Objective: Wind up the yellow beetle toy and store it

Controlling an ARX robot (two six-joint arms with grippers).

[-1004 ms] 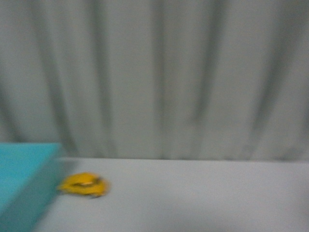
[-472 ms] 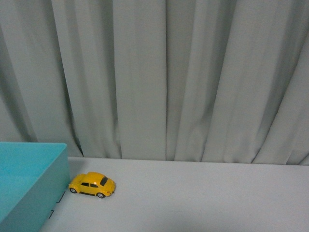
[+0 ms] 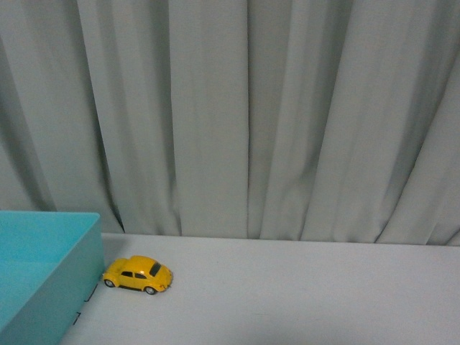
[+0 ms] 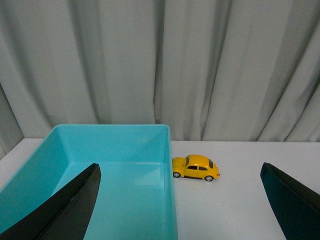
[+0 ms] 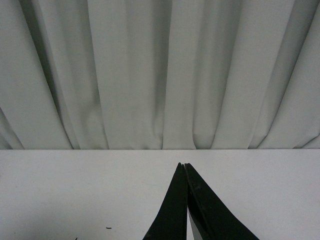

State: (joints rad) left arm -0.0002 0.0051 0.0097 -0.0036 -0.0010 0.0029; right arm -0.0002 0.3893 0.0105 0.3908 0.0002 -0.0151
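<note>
The yellow beetle toy [image 3: 137, 274] stands on its wheels on the white table, just to the right of the turquoise bin [image 3: 43, 287]. In the left wrist view the same yellow beetle toy [image 4: 195, 167] sits right beside the bin's right wall [image 4: 169, 175], well ahead of my left gripper [image 4: 181, 200]. That gripper is open, its black fingers [image 4: 70, 207] spread wide, one over the bin and one over the table, nothing between them. My right gripper [image 5: 183, 167] is shut and empty, hovering over bare table. Neither arm shows in the front view.
A pleated grey curtain [image 3: 244, 115] hangs along the table's far edge. The turquoise bin [image 4: 107, 170] is open-topped with nothing seen inside. White tabletop [image 3: 309, 295] stretches to the right of the toy.
The front view was blurred a second ago and is sharp now. The toy and bin sit in the same place as half a second ago.
</note>
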